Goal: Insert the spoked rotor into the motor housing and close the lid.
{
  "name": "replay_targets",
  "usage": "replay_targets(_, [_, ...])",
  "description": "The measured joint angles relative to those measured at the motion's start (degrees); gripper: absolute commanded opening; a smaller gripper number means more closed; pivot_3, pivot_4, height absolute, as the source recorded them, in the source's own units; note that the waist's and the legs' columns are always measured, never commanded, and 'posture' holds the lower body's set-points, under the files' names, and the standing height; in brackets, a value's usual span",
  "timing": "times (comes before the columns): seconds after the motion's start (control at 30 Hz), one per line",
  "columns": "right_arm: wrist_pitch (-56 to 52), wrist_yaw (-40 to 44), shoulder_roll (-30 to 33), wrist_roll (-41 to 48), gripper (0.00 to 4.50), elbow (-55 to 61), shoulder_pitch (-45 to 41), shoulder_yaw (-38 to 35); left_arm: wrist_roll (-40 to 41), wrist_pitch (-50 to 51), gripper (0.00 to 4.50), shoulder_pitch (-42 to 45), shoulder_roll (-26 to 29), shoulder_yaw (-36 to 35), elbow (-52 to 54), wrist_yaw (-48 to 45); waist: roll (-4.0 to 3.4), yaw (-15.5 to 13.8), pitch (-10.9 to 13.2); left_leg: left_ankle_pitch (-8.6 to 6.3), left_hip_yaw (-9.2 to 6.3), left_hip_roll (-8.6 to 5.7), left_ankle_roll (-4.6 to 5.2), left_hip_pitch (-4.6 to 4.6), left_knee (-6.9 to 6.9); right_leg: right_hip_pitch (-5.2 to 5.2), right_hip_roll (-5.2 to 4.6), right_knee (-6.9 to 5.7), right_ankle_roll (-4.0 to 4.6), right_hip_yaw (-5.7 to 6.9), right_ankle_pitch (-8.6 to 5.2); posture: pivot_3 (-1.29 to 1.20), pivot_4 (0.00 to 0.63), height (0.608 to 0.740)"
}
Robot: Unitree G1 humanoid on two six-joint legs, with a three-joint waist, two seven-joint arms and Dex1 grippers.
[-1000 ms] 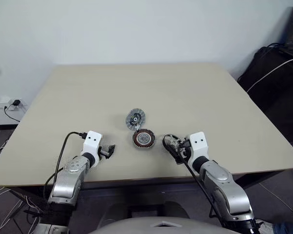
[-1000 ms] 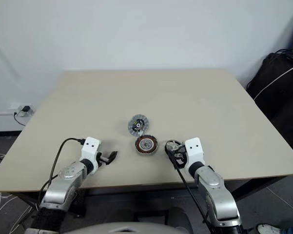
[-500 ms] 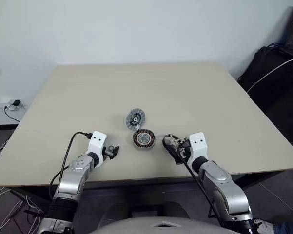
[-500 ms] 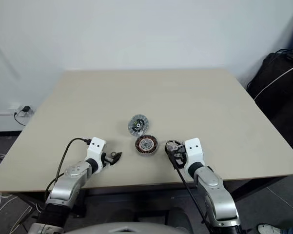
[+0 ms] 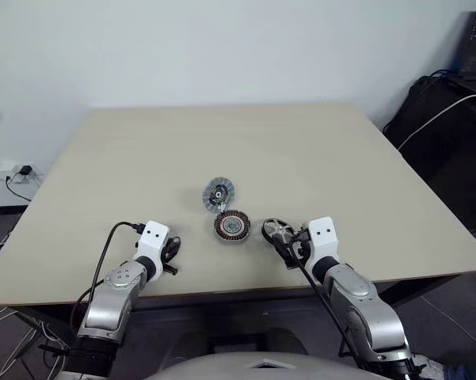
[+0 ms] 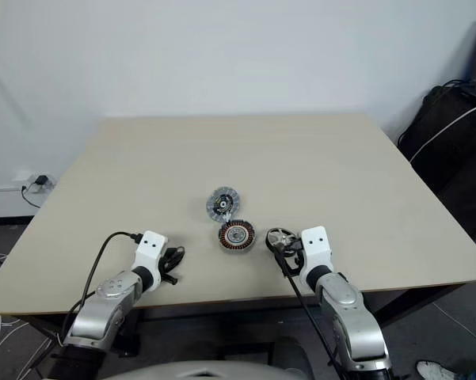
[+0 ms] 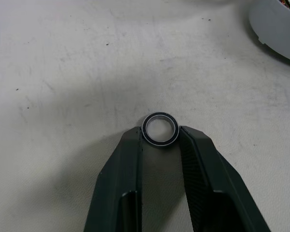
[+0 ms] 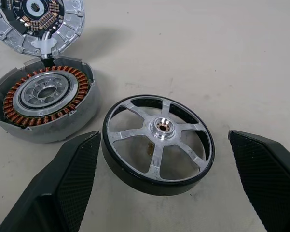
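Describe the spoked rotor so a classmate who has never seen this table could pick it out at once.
On the beige table, three round metal parts lie near the front edge. The dark-rimmed, silver spoked rotor lies between the right tool's open fingers. Unlike the copper-wound motor housing and the ribbed silver lid, it is see-through between its spokes.

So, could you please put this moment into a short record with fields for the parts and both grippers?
spoked rotor: flat on the table, between the open right gripper fingers, not gripped
motor housing: open, copper windings showing, beside the rotor
lid: on the table just beyond the housing, ribbed face up
left gripper: fingertips closed on a small dark ring
task state: rotor not yet inserted, lid off
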State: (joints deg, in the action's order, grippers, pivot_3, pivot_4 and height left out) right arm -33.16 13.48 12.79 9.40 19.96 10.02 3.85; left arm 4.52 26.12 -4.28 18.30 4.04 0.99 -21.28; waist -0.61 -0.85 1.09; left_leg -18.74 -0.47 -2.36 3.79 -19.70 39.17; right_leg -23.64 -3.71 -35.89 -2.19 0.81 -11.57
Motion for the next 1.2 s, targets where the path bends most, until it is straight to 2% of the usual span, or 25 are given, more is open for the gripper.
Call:
replay_targets(0.17, [0.0,0.0,0.0,0.0,4.5,-0.1,-0.1,0.0,0.3,-0.1,0.76,0.0,-0.3,-0.2,0.2,0.1,0.01,0.0,0.0,0.0,0.0,0.0,0.0,0.0,0.0,0.0,0.0,0.0,0.0,0.0,0.0,0.0,0.0,0.74])
replay_targets(0.33, [0.0,-0.1,0.0,0.0,4.5,-0.1,-0.1,0.0,4.8,-0.3,0.76,-0.3,-1.9,-0.9,4.4,-3.2,0.19,-0.2,0.1,0.0,-0.01,-0.01,0.0,-0.14,0.02,-0.09,-0.02,0.02,0.01,0.0,0.01,0.0,0.0,0.74])
replay_targets(0.43, [0.0,-0.1,-0.3,0.0,4.5,-0.1,-0.2,0.0,7.4,-0.4,0.76,2.1,-2.4,0.6,8.7,-6.7,0.19,-0.4,0.1,-0.01,-0.01,-0.02,0.0,-0.18,0.01,-0.07,-0.04,0.03,0.02,0.0,0.01,0.0,0.0,0.74])
replay_targets(0.63, [0.0,0.0,-0.3,0.0,4.5,-1.0,-0.4,0.0,7.8,-0.2,0.76,8.1,-4.0,5.2,9.0,-9.5,0.17,-0.3,0.1,0.02,0.01,-0.03,-0.01,-0.21,0.02,0.09,0.09,0.01,0.02,-0.03,0.01,0.0,0.0,0.74])
replay_targets(0.93, [0.2,-0.2,-0.3,0.0,4.5,-1.4,-0.7,0.0,2.4,-2.8,0.76,16.1,-7.0,11.8,-4.0,-9.2,0.17,-0.2,0.1,0.06,0.03,-0.05,0.0,-0.21,0.02,0.11,0.42,-0.01,0.01,-0.04,0.01,0.0,0.0,0.74])
replay_targets(1.2, [0.3,-0.9,-0.4,0.0,4.5,-1.3,-0.1,-0.4,-1.2,-5.2,0.76,17.6,-7.8,12.5,-11.3,-8.2,0.18,-0.3,0.1,0.06,0.03,-0.05,0.02,-0.22,0.02,0.1,0.29,-0.01,0.0,-0.05,0.01,0.0,0.0,0.74])
